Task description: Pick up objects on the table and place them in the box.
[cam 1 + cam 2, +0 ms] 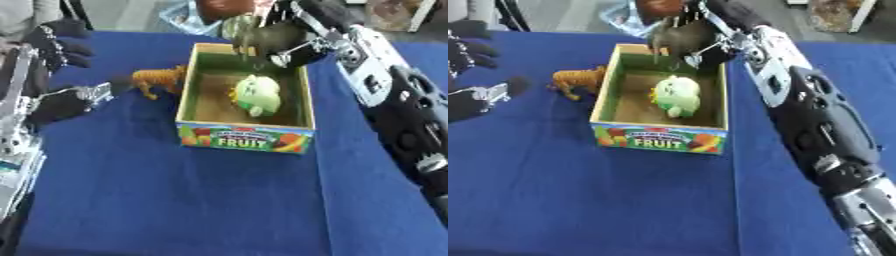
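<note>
The right hand [273, 41] curled round a dark rounded toy [682, 36] over the box's [245, 136] far end. The tiger [159, 80], long axis across, stood beside the box. A soft green toy [259, 94] lay inside. The left hand [59, 45] was relaxed, empty.

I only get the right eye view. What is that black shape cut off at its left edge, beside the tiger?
Observer: That is the robot's left hand. The left eye view shows more of it, to the left of the tiger with no blue cloth seen between them.
Operator: Where does its arm come from?
Observer: A silver forearm runs down the picture's left edge towards the lower corner. Your view shows none of it.
</note>
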Tool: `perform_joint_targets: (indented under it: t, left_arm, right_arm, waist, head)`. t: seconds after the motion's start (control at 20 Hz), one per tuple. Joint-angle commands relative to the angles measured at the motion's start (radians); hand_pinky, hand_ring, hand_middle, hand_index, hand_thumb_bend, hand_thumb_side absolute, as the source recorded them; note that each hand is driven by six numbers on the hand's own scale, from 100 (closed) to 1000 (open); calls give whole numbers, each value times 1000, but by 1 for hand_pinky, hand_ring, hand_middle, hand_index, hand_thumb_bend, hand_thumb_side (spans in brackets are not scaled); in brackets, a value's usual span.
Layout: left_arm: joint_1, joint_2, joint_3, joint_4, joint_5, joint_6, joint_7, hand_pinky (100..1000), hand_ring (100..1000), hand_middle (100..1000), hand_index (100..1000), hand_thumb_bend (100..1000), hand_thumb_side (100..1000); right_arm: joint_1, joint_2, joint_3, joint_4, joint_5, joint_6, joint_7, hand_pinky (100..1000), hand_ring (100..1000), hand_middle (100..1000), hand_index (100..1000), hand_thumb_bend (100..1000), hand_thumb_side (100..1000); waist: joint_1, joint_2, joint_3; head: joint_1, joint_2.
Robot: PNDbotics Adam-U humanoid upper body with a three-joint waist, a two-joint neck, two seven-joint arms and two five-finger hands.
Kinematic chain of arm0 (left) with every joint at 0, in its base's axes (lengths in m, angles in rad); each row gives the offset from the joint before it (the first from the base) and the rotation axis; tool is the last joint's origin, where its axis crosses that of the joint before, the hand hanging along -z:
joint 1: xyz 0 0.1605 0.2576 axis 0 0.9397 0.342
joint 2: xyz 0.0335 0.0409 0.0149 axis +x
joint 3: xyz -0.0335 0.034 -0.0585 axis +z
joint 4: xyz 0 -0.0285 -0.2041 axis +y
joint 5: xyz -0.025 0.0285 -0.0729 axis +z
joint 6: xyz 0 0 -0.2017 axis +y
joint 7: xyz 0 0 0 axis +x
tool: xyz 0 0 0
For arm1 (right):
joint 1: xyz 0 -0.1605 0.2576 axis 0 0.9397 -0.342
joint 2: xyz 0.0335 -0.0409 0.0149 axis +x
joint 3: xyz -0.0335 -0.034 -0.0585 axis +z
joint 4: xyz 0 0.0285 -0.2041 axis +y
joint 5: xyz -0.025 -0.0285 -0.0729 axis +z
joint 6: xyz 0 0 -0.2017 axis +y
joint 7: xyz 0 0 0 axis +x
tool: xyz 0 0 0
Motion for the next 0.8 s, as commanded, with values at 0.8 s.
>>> perform_joint_targets:
  t: [0.8]
  left_arm:
    - [-43,-3,-6,-20,12,-3,-2,604,630,666,774,853,244]
  right_arm:
    - [13,91,-10,95,46,-6,0,454,617,649,797,466,133]
  waist:
    - [14,3,24]
  head:
    - [-25,-24]
